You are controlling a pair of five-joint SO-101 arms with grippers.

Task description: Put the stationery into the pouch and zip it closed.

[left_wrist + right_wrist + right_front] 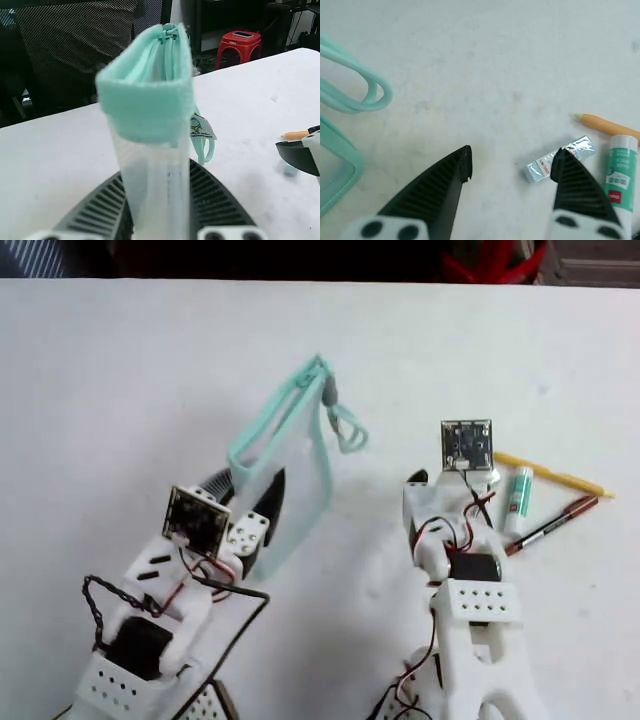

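Note:
A clear pouch [292,445] with mint-green trim is held off the table, and my left gripper [245,492] is shut on its lower end. In the left wrist view the pouch [150,110] stands upright between the fingers, its mouth gaping at the top. My right gripper [513,152] hangs open just above the table, one finger beside a small foil-wrapped eraser [560,159]. An orange pencil [552,475], a glue stick [518,496] and a dark red pen [552,523] lie right of my right gripper [440,480].
The pouch's mint carry loop [355,87] hangs in the air between the two arms. White tabletop stretches left of and beyond the pouch. A red stool [240,45] stands on the floor past the far edge.

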